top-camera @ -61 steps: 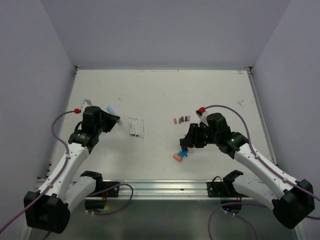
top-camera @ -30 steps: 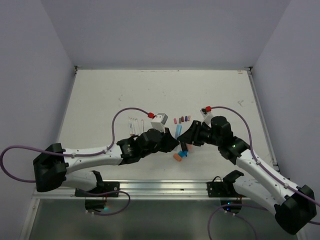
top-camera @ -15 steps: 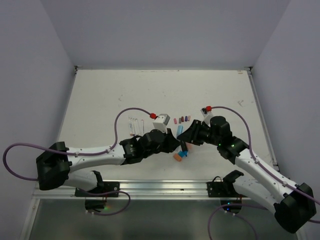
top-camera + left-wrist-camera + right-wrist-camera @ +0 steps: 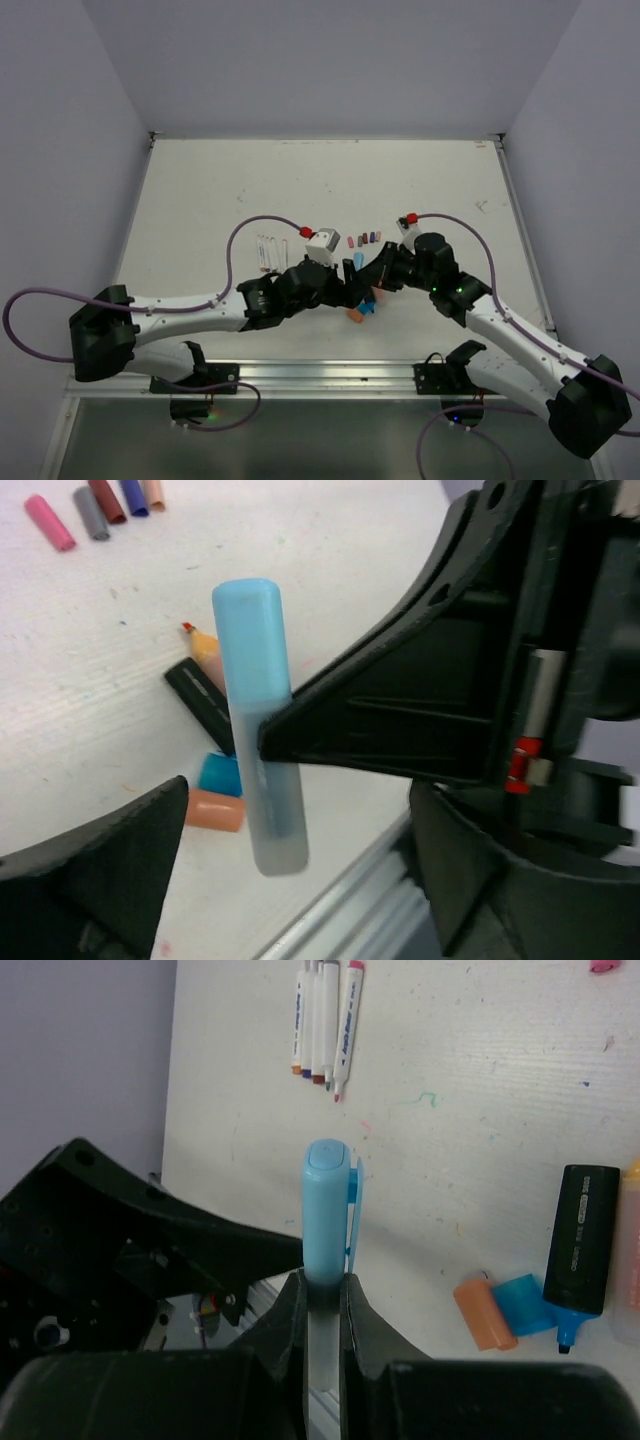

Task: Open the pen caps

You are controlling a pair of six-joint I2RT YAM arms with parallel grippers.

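A pale blue marker (image 4: pixel 325 1200) with a translucent grey end (image 4: pixel 275 820) hangs above the table. My right gripper (image 4: pixel 323 1300) is shut on it where blue meets grey. My left gripper (image 4: pixel 300 830) stands wide open around the grey end, its fingers (image 4: pixel 100 880) clear of it. From above, both grippers meet at the marker (image 4: pixel 358 260) in mid-table. Loose on the table lie an orange cap (image 4: pixel 485 1313) and a blue cap (image 4: pixel 525 1303). A row of small pen caps (image 4: pixel 92 512), pink, grey, dark red and purple, lies farther back (image 4: pixel 363 239).
A black marker (image 4: pixel 580 1250) with a blue tip lies beside the loose caps, and a salmon marker (image 4: pixel 632 1250) next to it. Several thin white pens (image 4: pixel 320 1020) lie side by side to the left (image 4: pixel 270 252). The table's front rail (image 4: pixel 350 910) runs just below the grippers.
My left gripper has opened and let go of the pale blue marker. My right gripper has closed on it. My left arm has moved to mid-table; my right arm has stayed almost in place.
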